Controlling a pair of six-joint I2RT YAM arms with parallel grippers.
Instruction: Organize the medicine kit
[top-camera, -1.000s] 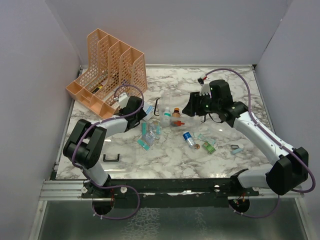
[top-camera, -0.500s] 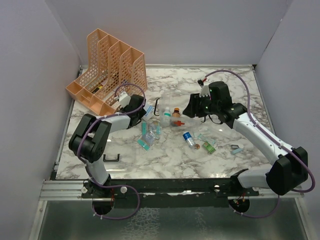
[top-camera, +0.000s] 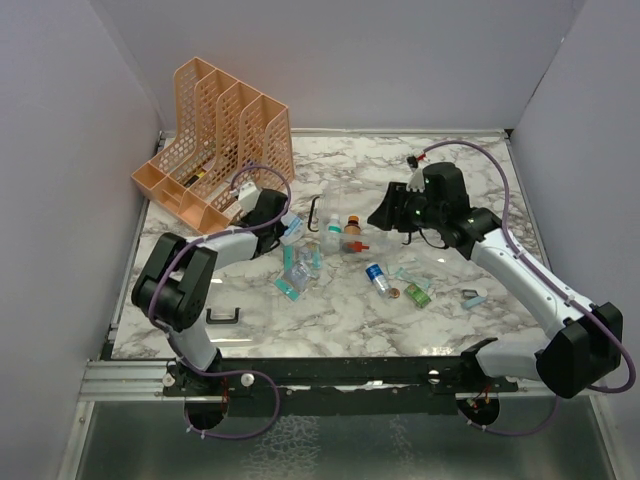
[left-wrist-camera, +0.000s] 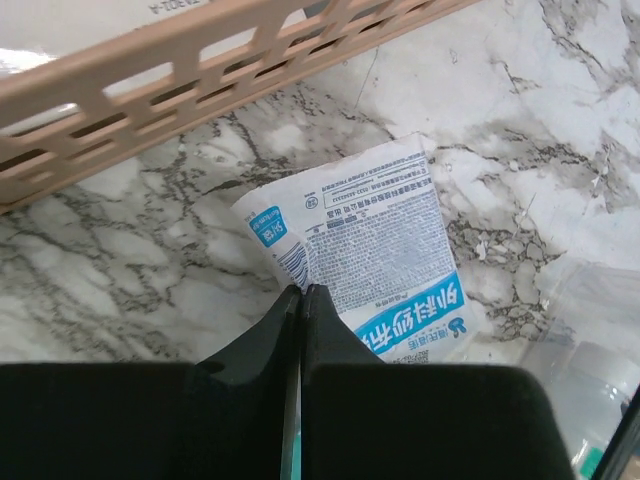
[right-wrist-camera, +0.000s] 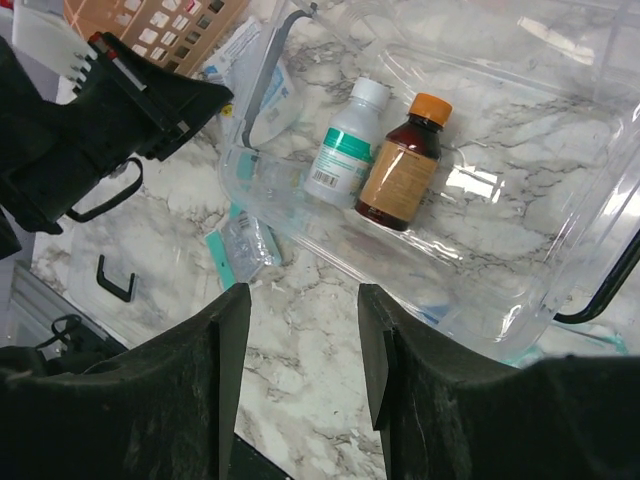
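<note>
The medicine kit (right-wrist-camera: 520, 200) is a clear box lying open at the table's middle (top-camera: 343, 205). Inside it lie a white bottle (right-wrist-camera: 345, 150) and a brown bottle with an orange cap (right-wrist-camera: 400, 170). My left gripper (left-wrist-camera: 301, 290) is shut on the edge of a white and blue packet (left-wrist-camera: 370, 250), which rests on the marble just left of the kit. In the top view that gripper (top-camera: 290, 228) sits between the orange rack and the kit. My right gripper (right-wrist-camera: 305, 290) hangs open over the marble beside the kit's wall, with nothing between its fingers.
An orange mesh file rack (top-camera: 215, 135) stands at the back left, close behind the left gripper. Teal packets (top-camera: 297, 270), a blue-capped vial (top-camera: 377, 275) and a green item (top-camera: 417, 294) lie in front of the kit. A loose black handle (top-camera: 222, 316) lies near the front left.
My left gripper has closed on the packet's edge. The right gripper has drifted slightly to the right and stayed open.
</note>
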